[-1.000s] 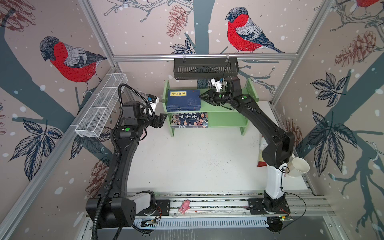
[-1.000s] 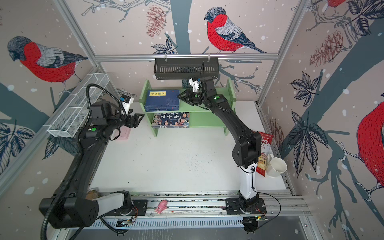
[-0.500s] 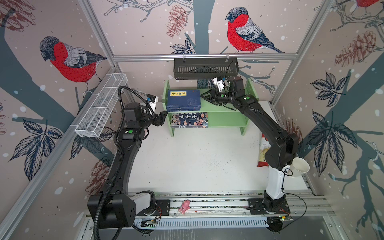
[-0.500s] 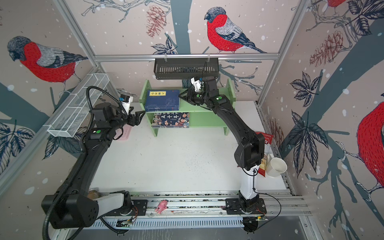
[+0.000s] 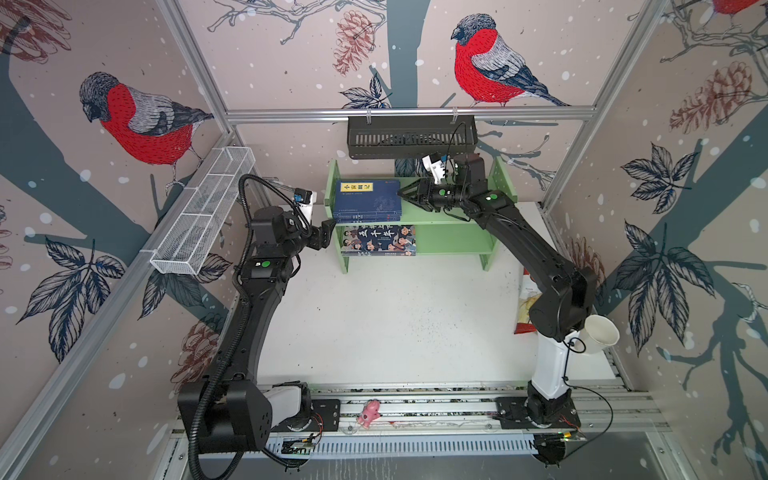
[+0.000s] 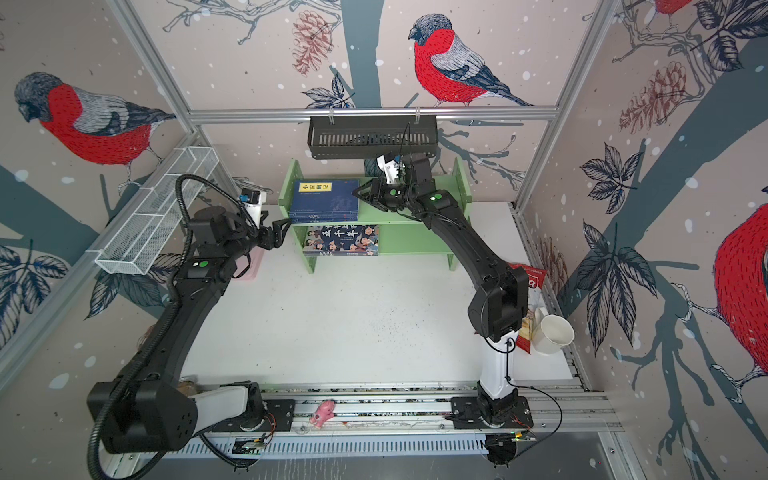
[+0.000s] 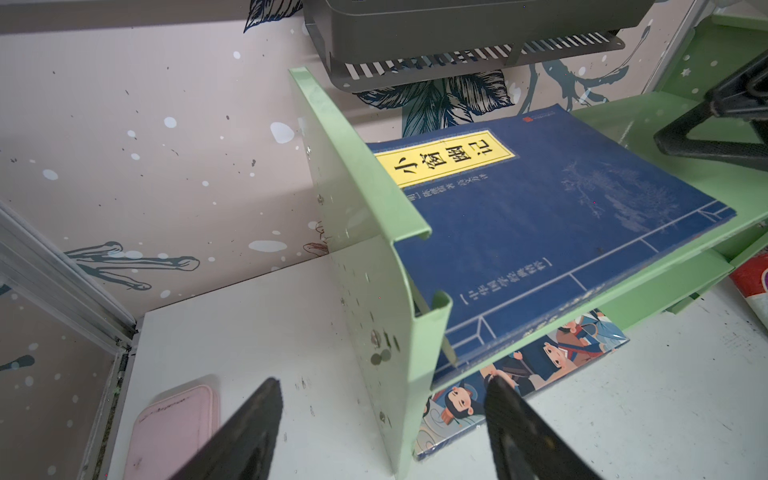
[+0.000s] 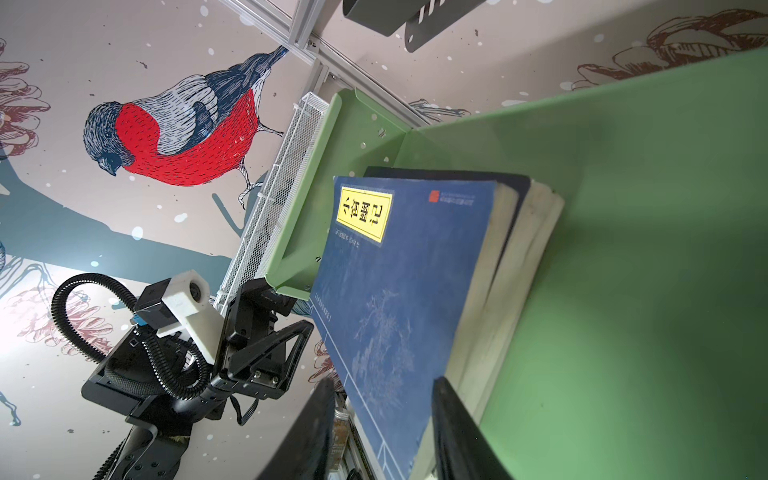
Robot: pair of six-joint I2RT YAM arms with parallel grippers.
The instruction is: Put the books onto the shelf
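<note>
White tabletop, both top views: the shelf holds navy books on its upper tier, cartoon book below. Left wrist view: left gripper spread, just beside the shelf's side panel. Right wrist view: right gripper beside the navy books' edge, not pinching them

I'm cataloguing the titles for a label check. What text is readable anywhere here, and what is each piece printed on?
"小窗幽记": yellow label on the top navy book, upper tier of the shelf.
"五千年": cover of the cartoon book, lower tier; the characters above it are partly hidden.
Small print and the red seal on the navy cover, and the lettering on the red snack bag: too small or blurred to read.
</note>
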